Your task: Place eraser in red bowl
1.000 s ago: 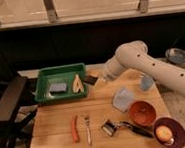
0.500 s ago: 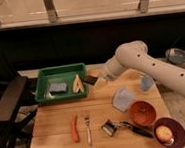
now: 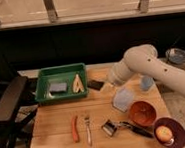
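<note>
**End effector closed beside the green tray, dark eraser nearby**

A black office chair [image 3: 9, 105] stands off the left edge of the wooden desk [image 3: 53, 143].

Green tray [image 3: 60, 72] sits at the desk's back left. Inside: a blue sponge-like pad [image 3: 58, 87] toward the left, a tan, forked object [image 3: 77, 83] toward the right; what it is cannot be told.

On the bare desk in front of the tray: an orange carrot-like piece [image 3: 74, 129] and a fork [image 3: 88, 130], side by side, both lying roughly front to back.

End effector [image 3: 100, 85] is just right of the tray's right wall, well above the desk. Its fingers are fully closed, and the eraser [image 3: 95, 85], a small dark block, is not in their grip. Whether the eraser touches the desk cannot be told.

The white arm [image 3: 150, 67] runs from the end effector up and off to the right.

A pale blue, flat packet [image 3: 123, 98] lies under the arm. A peeler with a dark handle [image 3: 123, 127] lies at the front, just left of the red bowl [image 3: 142, 113]. A blue cup [image 3: 147, 83] stands behind the bowl. Red bowl is well apart from the eraser.

Purple bowl [image 3: 169, 132] at the front right corner holds a yellow-orange round fruit [image 3: 163, 132].
</note>
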`<state>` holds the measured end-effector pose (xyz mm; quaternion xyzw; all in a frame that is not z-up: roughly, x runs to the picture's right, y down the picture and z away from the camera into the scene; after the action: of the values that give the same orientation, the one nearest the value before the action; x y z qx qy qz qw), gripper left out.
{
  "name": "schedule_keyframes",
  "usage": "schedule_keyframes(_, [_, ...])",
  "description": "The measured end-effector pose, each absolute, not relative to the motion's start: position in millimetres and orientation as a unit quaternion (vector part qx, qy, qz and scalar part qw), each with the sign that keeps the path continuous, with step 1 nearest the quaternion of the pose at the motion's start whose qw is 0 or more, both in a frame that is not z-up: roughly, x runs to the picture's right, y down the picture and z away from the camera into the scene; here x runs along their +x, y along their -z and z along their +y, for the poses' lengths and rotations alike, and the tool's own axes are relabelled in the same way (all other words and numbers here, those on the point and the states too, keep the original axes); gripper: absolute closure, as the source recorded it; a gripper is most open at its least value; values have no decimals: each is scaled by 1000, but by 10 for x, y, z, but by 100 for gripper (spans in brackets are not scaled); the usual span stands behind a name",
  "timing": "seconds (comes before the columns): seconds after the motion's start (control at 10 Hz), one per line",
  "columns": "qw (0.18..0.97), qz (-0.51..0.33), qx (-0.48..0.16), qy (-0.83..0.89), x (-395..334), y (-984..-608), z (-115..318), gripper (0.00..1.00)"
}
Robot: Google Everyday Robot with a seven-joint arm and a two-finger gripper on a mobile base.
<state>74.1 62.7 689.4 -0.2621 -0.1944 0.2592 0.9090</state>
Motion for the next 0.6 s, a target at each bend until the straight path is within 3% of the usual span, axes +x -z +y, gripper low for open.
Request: schedule_keyframes(0.6, [916, -149, -240, -286, 1657, -6534, 1056, 100])
